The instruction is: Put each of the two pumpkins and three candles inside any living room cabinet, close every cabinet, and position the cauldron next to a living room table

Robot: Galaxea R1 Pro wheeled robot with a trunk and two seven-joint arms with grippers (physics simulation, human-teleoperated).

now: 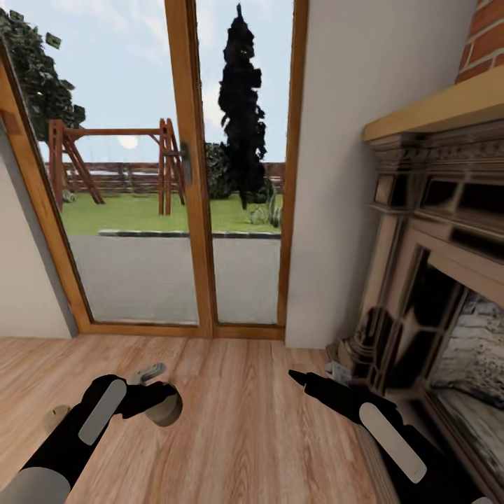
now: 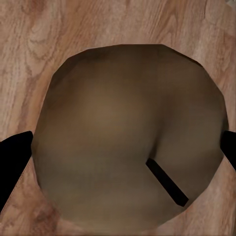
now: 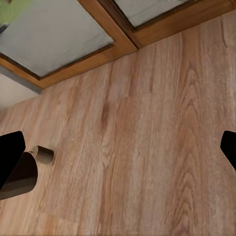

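Candle number whatever is sitting in my left gripper right now, hanging over the wood floor a bit in front of the glass patio door. My fingers are closed on its sides, and in the left wrist view the tan top with its little dark wick takes up most of the picture, with a black fingertip at each side. It's a squat, stiff cylinder and looks light, so I figure it'll carry fine, but wax-type sides are probably a bit slick, so pinching across the widest part of the body feels like the safe hold, not the rim. My right gripper is out near the foot of the fireplace with nothing in it, fingers spread wide judging by the right wrist view. That same view picks up another small candle lying on the floor near the wall beside the door. In the head view I can see a pale bit poking out behind my left forearm, could be that one, honestly too hidden to say. I can't make out how deep the held candle sits between the pads
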